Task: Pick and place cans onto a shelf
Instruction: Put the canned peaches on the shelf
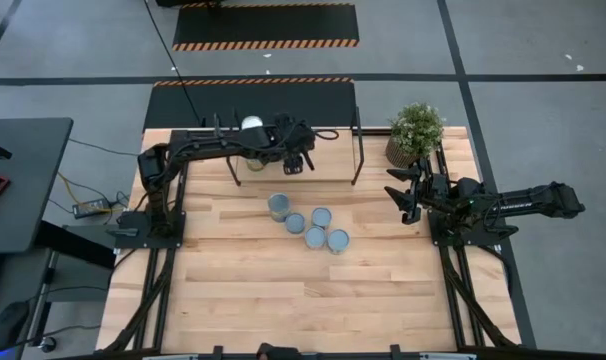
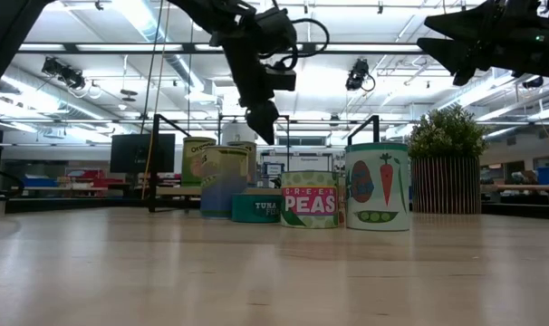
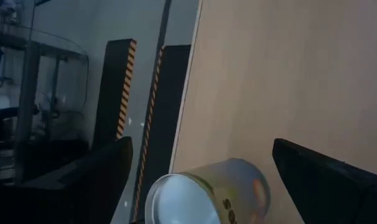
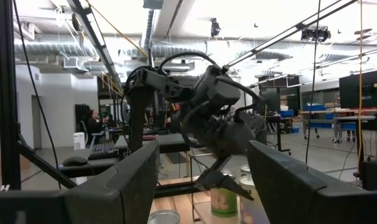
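Cans (image 1: 306, 226) stand in a loose cluster of five at the middle of the wooden table (image 1: 283, 300), while at least one more can (image 3: 207, 196) sits on the shelf (image 1: 208, 160) at the table's far edge, to the left of the left gripper's fingers. That gripper hovers over the shelf with its fingers spread wide and nothing between them. The right gripper (image 1: 401, 196) waits near the potted plant (image 1: 415, 130), well apart from the cans, its fingers partly open, apparently empty, though its tips are hard to make out.
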Motion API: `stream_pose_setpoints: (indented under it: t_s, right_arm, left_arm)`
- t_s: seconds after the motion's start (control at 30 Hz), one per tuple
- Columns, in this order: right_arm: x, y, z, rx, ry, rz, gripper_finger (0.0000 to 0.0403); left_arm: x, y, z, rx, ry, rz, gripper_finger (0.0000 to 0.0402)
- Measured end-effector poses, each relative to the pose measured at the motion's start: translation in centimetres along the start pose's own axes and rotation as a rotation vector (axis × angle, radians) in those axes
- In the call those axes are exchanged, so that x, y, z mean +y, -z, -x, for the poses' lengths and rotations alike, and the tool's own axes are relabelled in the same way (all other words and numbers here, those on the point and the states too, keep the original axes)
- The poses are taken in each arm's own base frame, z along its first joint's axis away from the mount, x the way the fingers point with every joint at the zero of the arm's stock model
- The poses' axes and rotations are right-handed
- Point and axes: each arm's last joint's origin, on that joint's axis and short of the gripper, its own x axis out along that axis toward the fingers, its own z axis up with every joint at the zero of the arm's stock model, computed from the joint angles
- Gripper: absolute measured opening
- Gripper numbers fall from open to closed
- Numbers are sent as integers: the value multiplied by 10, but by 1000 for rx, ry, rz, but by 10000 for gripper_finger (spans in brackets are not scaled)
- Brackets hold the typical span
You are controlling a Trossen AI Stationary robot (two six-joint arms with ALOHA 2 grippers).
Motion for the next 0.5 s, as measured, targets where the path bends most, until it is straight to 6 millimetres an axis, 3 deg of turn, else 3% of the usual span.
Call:
stream_pose_setpoints:
  t_s: [0.5]
  right_arm:
    - [0,0,0,-4,1,-1,250]
  left_arm:
    - [15,18,-26,156,-117,97,391]
